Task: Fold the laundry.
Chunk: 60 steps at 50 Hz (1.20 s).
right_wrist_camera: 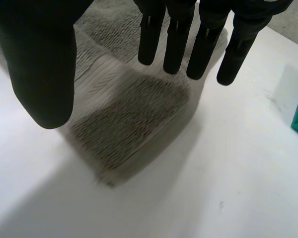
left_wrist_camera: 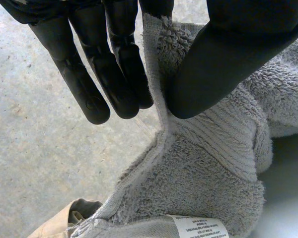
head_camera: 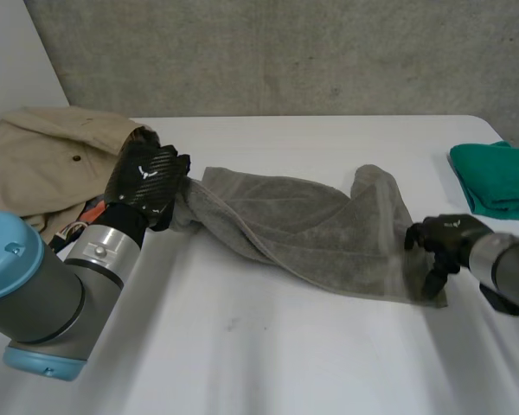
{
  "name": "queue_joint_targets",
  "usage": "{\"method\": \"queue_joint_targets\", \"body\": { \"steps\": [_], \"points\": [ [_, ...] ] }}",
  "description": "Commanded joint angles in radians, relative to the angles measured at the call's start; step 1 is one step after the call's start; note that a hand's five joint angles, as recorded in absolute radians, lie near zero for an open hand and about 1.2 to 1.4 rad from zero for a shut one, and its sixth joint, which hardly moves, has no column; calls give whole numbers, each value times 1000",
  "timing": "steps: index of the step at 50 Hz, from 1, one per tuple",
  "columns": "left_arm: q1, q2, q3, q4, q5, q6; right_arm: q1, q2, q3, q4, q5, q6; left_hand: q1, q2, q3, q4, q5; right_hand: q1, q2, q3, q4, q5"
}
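A white surface [head_camera: 268, 346] is set before a rough grey wall [head_camera: 285, 52], and across its middle a grey towel [head_camera: 303, 225] is drawn out long and rumpled, with one end towards the left edge and the other towards the right edge. The end nearer the left edge is held by the left hand [head_camera: 147, 177]: in the left wrist view a hem of the towel is pinched between the thumb [left_wrist_camera: 223, 59] and the fingers [left_wrist_camera: 84, 84], and a sewn-in care label [left_wrist_camera: 198, 228] is seen further along the cloth. The right hand [head_camera: 441, 242] is placed at the towel's corner nearer the right edge; in the right wrist view its fingers [right_wrist_camera: 176, 39] are held straight and apart from the thumb above that corner, with nothing clasped. No fold is judged to have been made in the towel yet: it has to be spread flat and squared before it can be doubled over. A beige garment [head_camera: 52, 156] is heaped unfolded at the far left corner, so it is judged to be still awaiting its turn, while a green cloth [head_camera: 497, 177] at the right edge looks already folded. The laundry is kept directly on the surface rather than in a basket or bin.
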Motion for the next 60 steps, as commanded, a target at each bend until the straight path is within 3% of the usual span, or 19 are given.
{"method": "queue_joint_targets", "body": {
  "steps": [1, 18, 60],
  "points": [
    [-1, 0, -1, 0, -1, -3, -4, -62, 206, -185, -15, 0, 263, 194, 202, 195, 226, 160, 161, 159, 157, 154],
    [2, -5, -6, 2, 1, -3, -5, 16, 245, -413, -28, -23, 263, 194, 202, 195, 226, 166, 167, 164, 163, 160],
    [3, -5, -7, 2, -1, -3, 2, 180, 37, -424, -20, -93, 263, 194, 202, 195, 226, 436, 437, 435, 433, 430]
  ]
}}
